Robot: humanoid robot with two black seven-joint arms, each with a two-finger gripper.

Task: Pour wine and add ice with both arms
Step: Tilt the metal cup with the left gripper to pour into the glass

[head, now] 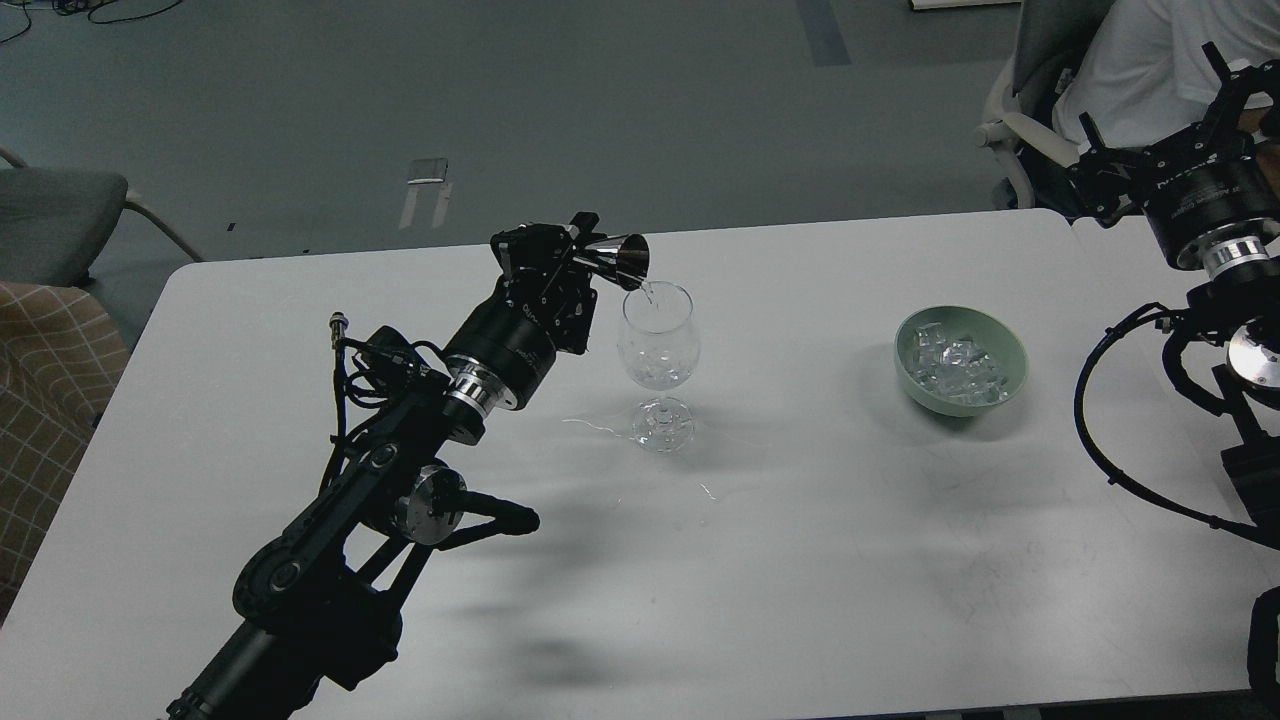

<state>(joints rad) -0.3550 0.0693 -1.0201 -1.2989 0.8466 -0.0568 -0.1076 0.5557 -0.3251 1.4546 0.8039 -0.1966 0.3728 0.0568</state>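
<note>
Our left fingers [590, 255] clench a tilted steel jigger [622, 260] over the wine glass [657, 350] — ice [955, 365] lies nearer our right fingers [1150, 150], which are open and empty.

Tabletop [820, 560]: white, matte, rounded corners. Wine glass [657, 365] stands upright near centre on its clear foot. Pale green bowl [961, 358] sits well apart to the right, holding ice [958, 366] cubes. Thin streaks of spilled clear liquid [600, 425] lie around the glass foot.
</note>
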